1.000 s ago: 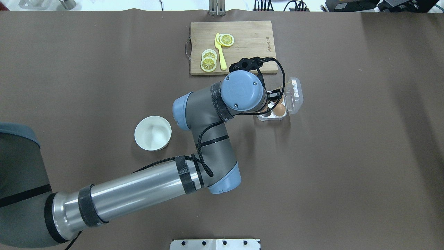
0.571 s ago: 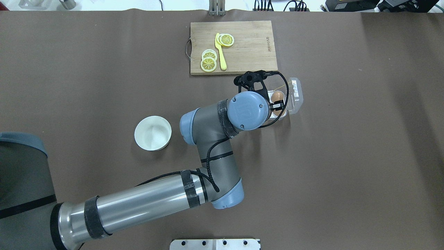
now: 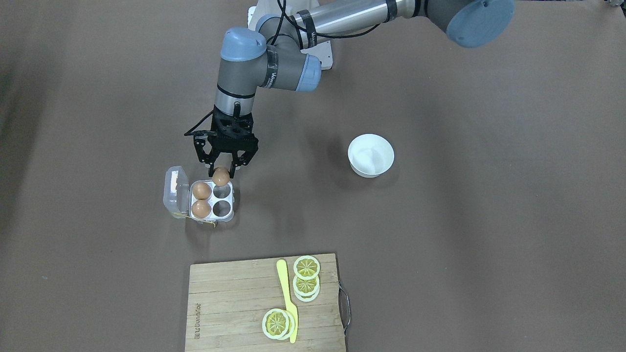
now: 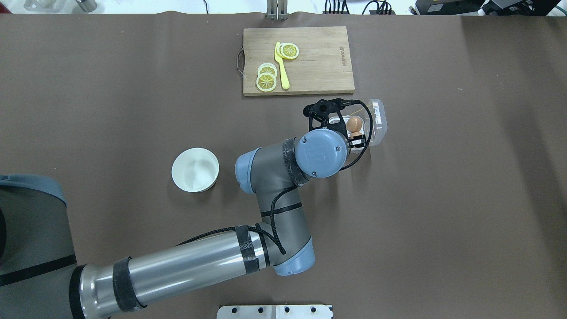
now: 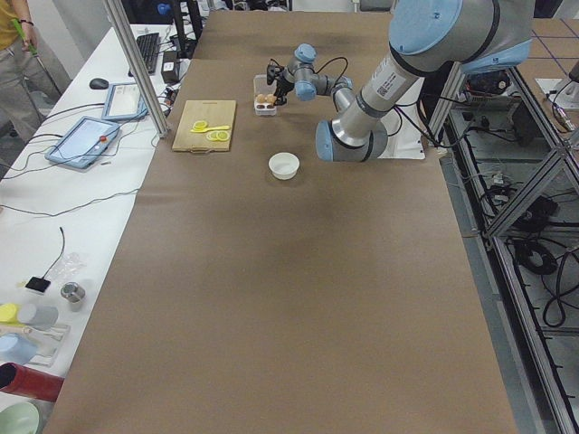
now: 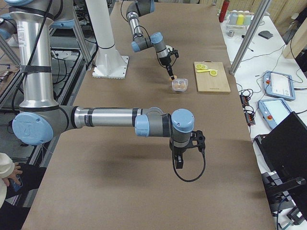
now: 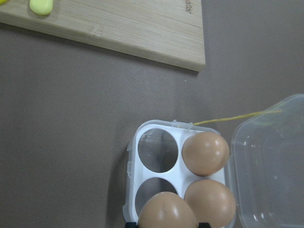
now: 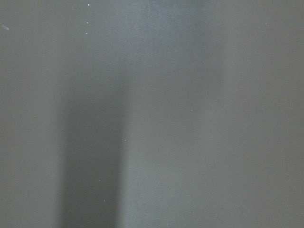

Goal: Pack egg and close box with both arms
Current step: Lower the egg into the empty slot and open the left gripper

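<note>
Only 2 eggs in open box

The left arm bends at the elbow, and the left gripper points down at a slant, pinching an egg. The right arm stretches level, with the right gripper hanging down, its grip unclear.
</note>
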